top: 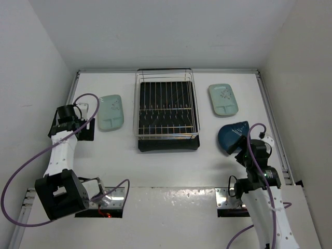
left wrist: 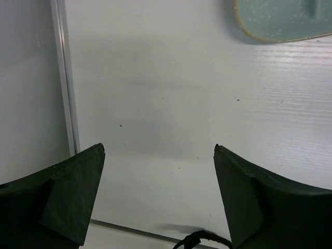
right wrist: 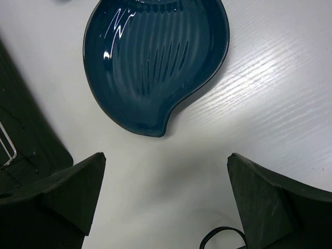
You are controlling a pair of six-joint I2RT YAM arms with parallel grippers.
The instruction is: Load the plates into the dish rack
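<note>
Left gripper [left wrist: 158,150] and right gripper [right wrist: 166,155] both spread wide, holding nothing.
My right hovers just near of the dark blue plate [right wrist: 155,57]; my left is over bare worktop [left wrist: 155,93] beside the left mint plate [left wrist: 282,21]. The right mint plate [top: 223,99] lies right of the dish rack [top: 166,106].

Centre: dish rack [top: 167,110] on the desk [top: 171,166].
Left: left plate [top: 111,112] between rack and my left hand [left wrist: 159,150].
Right: far plate [top: 223,99] behind near plate [right wrist: 155,62], just ahead of my right hand [right wrist: 166,155].

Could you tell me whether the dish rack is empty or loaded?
Empty. The dish rack shows only bare wires; the left mint plate, right mint plate and blue plate lie outside it.
</note>
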